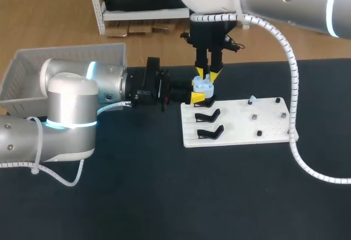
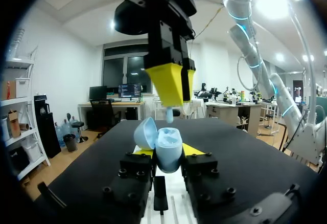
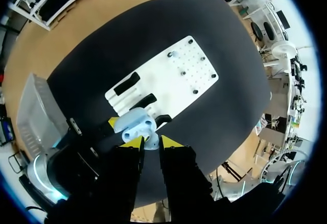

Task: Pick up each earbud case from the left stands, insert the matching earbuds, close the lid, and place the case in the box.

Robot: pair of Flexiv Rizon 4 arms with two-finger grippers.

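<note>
A light blue earbud case with its lid swung open is held level over the left end of the white board, and my left gripper is shut on its sides. Right above it my right gripper points straight down, shut on a pale blue earbud whose tip hangs just over the case's open top. The head view shows the case under the right gripper. From the right wrist view, the case lies just ahead of the right gripper.
Three empty black stands sit on the board's left part. Another earbud rests on a peg at the board's back, with a few small pegs nearby. A white basket stands at the far left.
</note>
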